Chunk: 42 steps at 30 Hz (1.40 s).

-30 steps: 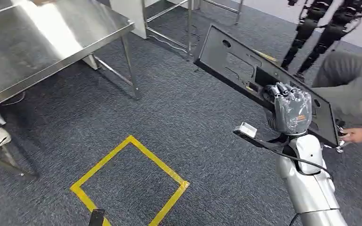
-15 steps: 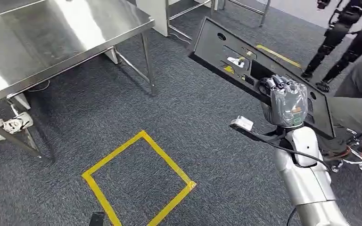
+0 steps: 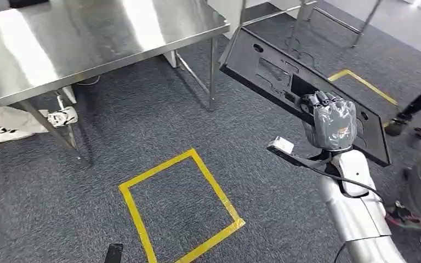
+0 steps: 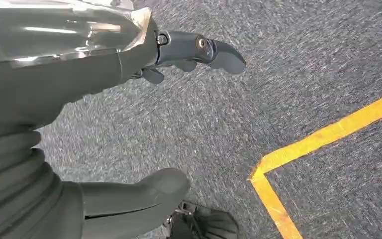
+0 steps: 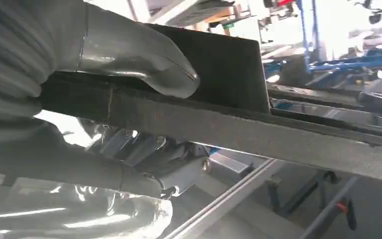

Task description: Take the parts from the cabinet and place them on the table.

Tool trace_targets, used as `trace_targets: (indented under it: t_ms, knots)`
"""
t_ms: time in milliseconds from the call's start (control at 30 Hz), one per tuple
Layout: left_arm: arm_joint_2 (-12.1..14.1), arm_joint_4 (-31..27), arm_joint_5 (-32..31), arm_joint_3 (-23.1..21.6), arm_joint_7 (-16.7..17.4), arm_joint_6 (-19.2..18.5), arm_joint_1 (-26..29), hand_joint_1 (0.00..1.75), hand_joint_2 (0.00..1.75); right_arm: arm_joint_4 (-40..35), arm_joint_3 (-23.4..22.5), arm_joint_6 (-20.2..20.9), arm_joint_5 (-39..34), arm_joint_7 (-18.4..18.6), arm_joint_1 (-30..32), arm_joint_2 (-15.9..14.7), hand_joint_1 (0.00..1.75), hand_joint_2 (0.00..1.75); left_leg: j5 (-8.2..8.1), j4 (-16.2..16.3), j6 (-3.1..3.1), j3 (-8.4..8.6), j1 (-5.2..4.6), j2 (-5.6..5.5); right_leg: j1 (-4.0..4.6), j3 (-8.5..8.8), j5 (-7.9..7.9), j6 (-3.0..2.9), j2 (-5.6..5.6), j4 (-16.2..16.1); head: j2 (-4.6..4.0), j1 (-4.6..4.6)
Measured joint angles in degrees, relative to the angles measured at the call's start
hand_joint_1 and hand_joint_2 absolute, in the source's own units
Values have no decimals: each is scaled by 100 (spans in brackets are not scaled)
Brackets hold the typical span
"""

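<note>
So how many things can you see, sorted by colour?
Black: 1, the panel held by the right hand.
Silver: 2, the near table and another farther off.
Yellow: 2, the tape square and a tape corner farther off.
White: 2, the shoes by the near table.
Total: 7.

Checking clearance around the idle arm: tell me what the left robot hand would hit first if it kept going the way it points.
Most likely the grey carpet: the left robot hand points down at the floor, with the yellow tape line just beside that path. Depth is uncertain.
</note>
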Motion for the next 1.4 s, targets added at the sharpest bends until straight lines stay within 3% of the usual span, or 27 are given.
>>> trace_targets:
  t_ms: [100,133,167,233,300,367,433,467,500,533,667,700,733,767,833,867,900,967,1000,1033,1067,1167,1200,1233,1267,1333,1400]
  knots:
    - [0,0,-7,-17,26,-2,29,0,175,-26,17,0,11,11,90,-13,175,175,16,37,-102,-72,-18,-147,88,25,19,-181,-100,-19,0,-15]
    - [9,2,-7,-17,31,-2,52,0,175,-28,22,0,13,13,101,-4,175,175,31,25,-130,-82,-5,-186,86,31,22,-202,-159,-16,0,-8]
    - [20,2,-7,-17,33,-2,58,0,175,-39,24,0,15,13,108,9,175,175,4,50,-148,-111,27,-171,-3,48,50,-272,-233,-47,0,-30]
    - [24,2,-7,-20,35,-2,53,0,175,-74,24,0,28,15,112,9,175,175,-312,499,-207,-300,-11,395,48,62,36,-386,-342,-49,0,-76]
    - [31,2,-4,-20,42,0,51,0,175,-76,24,13,39,28,128,11,175,175,-729,1399,-239,-733,28,542,87,61,29,-419,-470,-48,0,-78]
    - [31,2,13,-20,44,2,73,0,175,-76,28,37,50,28,139,26,175,175,-790,1811,-253,-956,34,559,96,59,23,-425,-602,-47,0,-85]
    - [35,2,35,-20,42,9,75,0,175,-74,39,52,59,28,123,59,175,175,-393,1162,-241,-624,33,593,95,73,11,-435,-723,-47,0,-87]
    - [37,0,37,-20,35,11,71,0,175,-74,48,57,61,33,111,81,175,175,-168,629,-217,-329,29,680,95,90,-7,-416,-774,-47,0,-85]
    - [39,0,37,-20,31,11,66,0,175,-74,52,68,63,35,95,94,175,175,-49,163,-183,-55,14,888,105,113,-20,-397,-821,-47,0,-89]
    - [42,0,37,-20,28,11,50,0,175,-72,59,77,81,39,72,103,175,175,-111,115,-177,-34,-44,929,173,113,-37,-359,-873,-49,0,-89]
    - [46,0,37,-20,24,11,56,0,175,-70,94,120,105,41,2,162,175,175,-70,36,-56,-39,-85,677,230,204,-64,-223,-1072,-103,0,-78]
    - [33,0,37,-20,24,11,66,0,175,-70,103,122,111,44,-7,166,175,175,-24,-27,-10,25,-34,629,175,130,-122,-199,-870,-19,0,-70]
    - [35,0,35,-20,22,11,50,0,175,-70,118,122,116,44,-13,181,175,175,1,-50,44,28,-24,572,165,36,-274,-249,-617,217,0,-70]
    - [35,0,37,-17,24,9,37,0,175,-68,122,122,147,61,-26,181,175,175,4,-50,56,23,-25,514,163,-170,-460,-297,-498,642,0,-59]
    - [28,0,37,-20,24,4,42,0,175,-44,140,136,208,112,-15,194,175,175,2,-49,60,22,-24,368,164,-644,-758,-310,-435,1540,0,-30]
    - [26,0,37,-19,24,0,54,0,175,-35,153,138,231,122,-14,210,175,175,2,-46,60,22,-29,298,169,-766,-768,-273,-420,1735,0,-30]
    - [26,0,37,-17,24,-2,59,0,175,-33,164,151,251,142,-14,223,175,175,2,-43,59,23,-30,215,167,-743,-662,-221,-419,1617,0,-30]
    - [26,0,37,-17,24,-9,54,0,175,-33,186,166,264,162,-28,245,175,175,0,-28,48,30,-21,63,143,-352,-238,-105,-380,730,0,-26]
    - [22,0,37,-17,24,-15,54,0,175,-33,195,173,269,162,-40,249,175,175,-8,-9,31,27,-16,-6,103,-87,-10,-57,-214,161,0,-22]
    - [24,0,31,-17,24,-26,57,0,175,-26,203,179,269,162,-38,249,175,175,-19,16,-12,5,-35,-70,87,-23,6,-95,-6,-10,0,-15]
    - [24,0,20,-20,24,-28,58,0,175,-24,212,184,269,162,-36,251,175,175,-12,29,-46,-25,-42,-125,120,9,36,-172,-91,-56,0,-8]
    - [35,2,-7,-20,26,-57,69,0,175,-20,216,186,262,164,-16,256,175,175,34,-19,-133,-66,-27,-252,131,31,58,-287,-239,-58,0,-15]
    - [79,0,-7,-20,31,-57,69,0,175,-20,214,186,262,164,-33,258,175,175,-13,25,-155,-79,-22,-103,68,49,80,-327,-295,-94,0,-11]
    - [63,0,-9,-20,31,-57,64,0,175,-22,214,186,260,164,-30,262,175,175,-160,218,-197,-151,-63,249,79,63,73,-417,-352,-96,0,-77]
    - [65,0,-15,-20,35,-65,50,0,175,-24,214,186,260,164,-30,262,175,175,-381,600,-231,-329,-38,436,96,69,62,-455,-404,-96,0,-111]
    - [72,0,-15,-22,39,-72,45,0,175,-22,214,186,262,164,-7,260,175,175,-765,1487,-265,-768,3,547,126,74,49,-474,-528,-95,0,-107]
    - [72,0,-17,-22,42,-79,63,0,175,-22,219,186,267,164,27,275,175,175,-727,1727,-287,-914,25,561,132,83,37,-485,-658,-94,0,-109]
